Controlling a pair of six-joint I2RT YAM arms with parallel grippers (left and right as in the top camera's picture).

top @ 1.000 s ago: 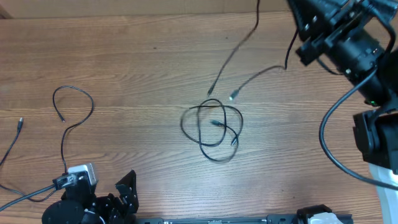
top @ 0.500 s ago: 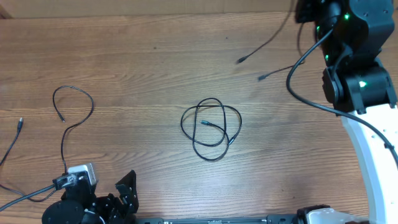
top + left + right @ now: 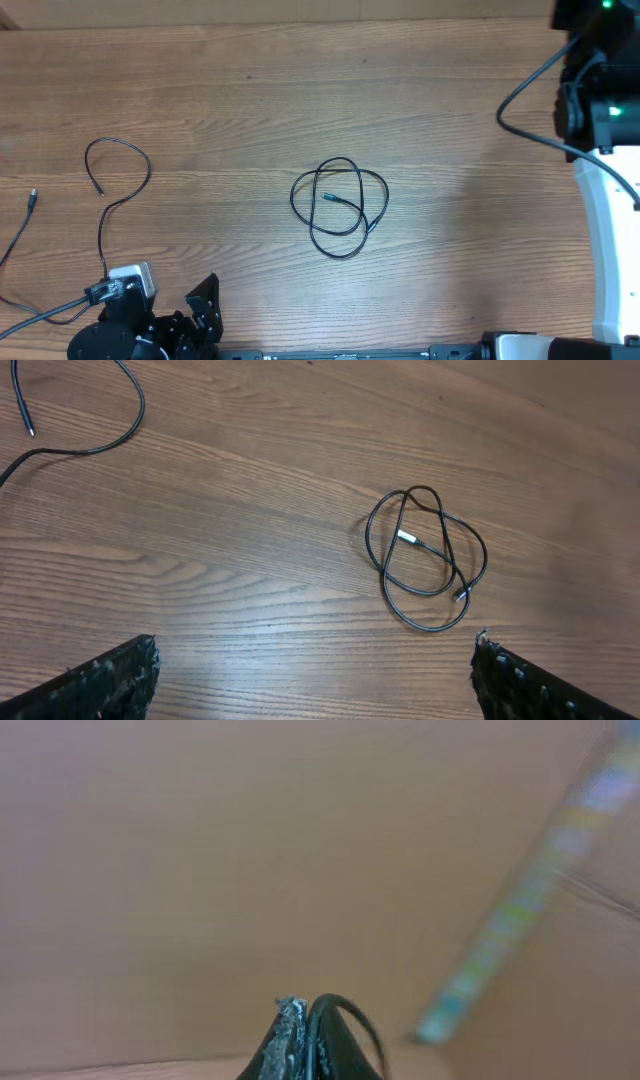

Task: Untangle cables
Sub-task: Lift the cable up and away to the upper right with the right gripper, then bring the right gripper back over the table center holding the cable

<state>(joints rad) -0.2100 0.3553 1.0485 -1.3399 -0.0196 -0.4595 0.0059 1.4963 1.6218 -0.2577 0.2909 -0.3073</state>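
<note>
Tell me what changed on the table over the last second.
The right arm swung off to the far right corner, dragging the freed cable away from the coiled cable and out of the overhead view; the right gripper is shut on it. The coiled cable shifted slightly; the looped cable at left and the open left gripper did not move.

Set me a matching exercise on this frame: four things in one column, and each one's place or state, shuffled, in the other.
Things:
A. coiled cable
B. hooked cable
C. left claw
D. right claw

Place or state:
1. shut on a black cord
2. lying in the middle of the table
3. open, holding nothing
4. lying on the left side of the table

Pairs: A-2, B-4, C-3, D-1.
</note>
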